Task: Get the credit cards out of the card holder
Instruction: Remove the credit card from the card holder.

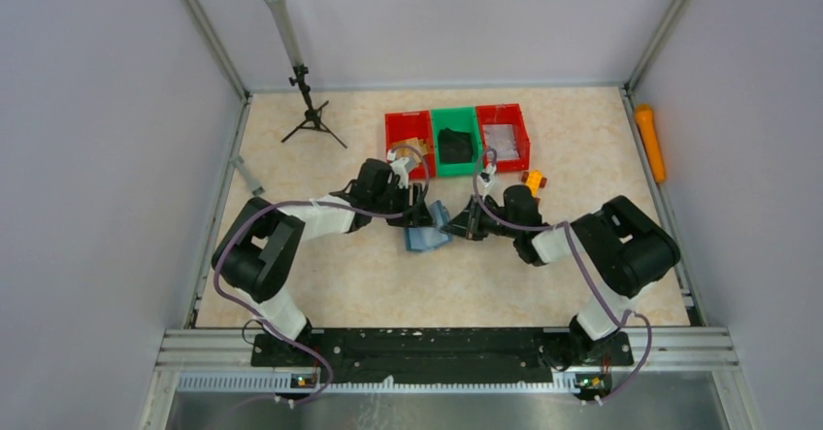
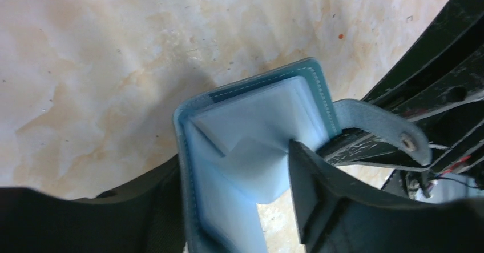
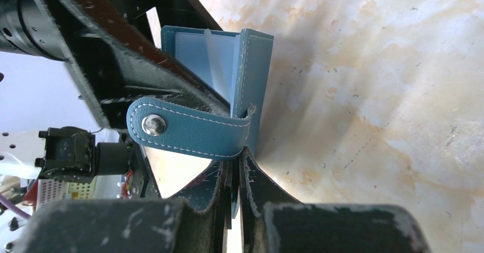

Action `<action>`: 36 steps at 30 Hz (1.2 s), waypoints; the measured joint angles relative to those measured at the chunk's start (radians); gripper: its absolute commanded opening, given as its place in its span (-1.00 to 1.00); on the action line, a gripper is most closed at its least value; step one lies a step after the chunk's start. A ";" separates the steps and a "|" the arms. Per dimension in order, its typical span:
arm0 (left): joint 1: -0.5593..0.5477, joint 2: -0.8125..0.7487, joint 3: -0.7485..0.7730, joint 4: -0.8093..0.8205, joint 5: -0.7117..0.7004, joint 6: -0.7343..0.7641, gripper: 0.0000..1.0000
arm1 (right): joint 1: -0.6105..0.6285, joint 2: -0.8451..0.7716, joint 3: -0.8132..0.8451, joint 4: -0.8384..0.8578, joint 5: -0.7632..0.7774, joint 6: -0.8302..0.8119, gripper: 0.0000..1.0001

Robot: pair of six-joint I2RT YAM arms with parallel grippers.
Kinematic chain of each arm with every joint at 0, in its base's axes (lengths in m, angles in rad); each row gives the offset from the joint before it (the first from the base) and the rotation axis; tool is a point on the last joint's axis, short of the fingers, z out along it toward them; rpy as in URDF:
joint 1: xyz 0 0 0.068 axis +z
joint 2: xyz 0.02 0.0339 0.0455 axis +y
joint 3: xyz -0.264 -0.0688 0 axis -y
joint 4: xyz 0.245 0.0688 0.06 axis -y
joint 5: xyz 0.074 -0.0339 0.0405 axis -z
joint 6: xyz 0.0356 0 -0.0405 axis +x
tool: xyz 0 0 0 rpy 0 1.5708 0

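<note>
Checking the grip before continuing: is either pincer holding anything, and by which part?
The right pincer is shut on the card holder, pinching its cover's edge beside the strap. The left pincer straddles its open side; whether it grips cannot be told.

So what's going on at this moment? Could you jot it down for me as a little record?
item: card holder, blue, open, mid-table between both arms
right gripper: shut on the edge of one cover, just below the closure tab
left gripper: fingers straddle the pale inner half; grip unclear
cards: none clearly out yet
behind: green bin holding a black lump, with a red bin on each side
</note>
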 measured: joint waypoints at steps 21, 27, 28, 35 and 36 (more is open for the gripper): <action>0.114 -0.039 -0.055 0.005 -0.048 -0.065 0.37 | -0.003 -0.035 0.001 -0.093 0.082 -0.030 -1.00; 0.139 -0.046 -0.074 0.029 -0.038 -0.096 0.18 | -0.005 -0.035 0.001 -0.100 0.089 -0.030 -1.00; 0.143 -0.056 -0.087 0.038 -0.040 -0.100 0.14 | -0.007 -0.035 0.001 -0.101 0.090 -0.029 -1.00; 0.155 -0.259 -0.179 0.031 -0.192 -0.103 -0.20 | -0.018 -0.035 0.001 -0.101 0.101 -0.025 -1.00; 0.155 -0.286 -0.185 0.030 -0.220 -0.103 -0.13 | -0.018 -0.035 0.001 -0.101 0.101 -0.024 -1.00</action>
